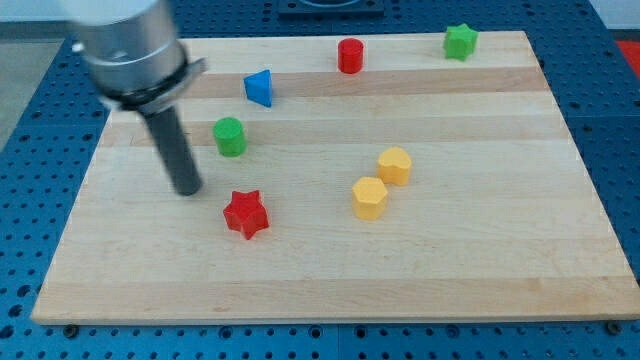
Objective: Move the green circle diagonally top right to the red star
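Observation:
The green circle (pixel 230 136) stands on the wooden board at the view's upper left. The red star (pixel 246 214) lies below it and slightly to the right. My tip (pixel 187 189) rests on the board to the left of both, below-left of the green circle and up-left of the red star, touching neither. The dark rod rises from the tip to a grey arm body at the view's top left.
A blue triangle (pixel 259 87) sits above-right of the green circle. A red cylinder (pixel 350 55) and a green star (pixel 460 41) stand near the top edge. A yellow heart (pixel 395 165) and a yellow hexagon (pixel 369 197) sit mid-board. The wooden board (pixel 480 270) lies on a blue perforated table.

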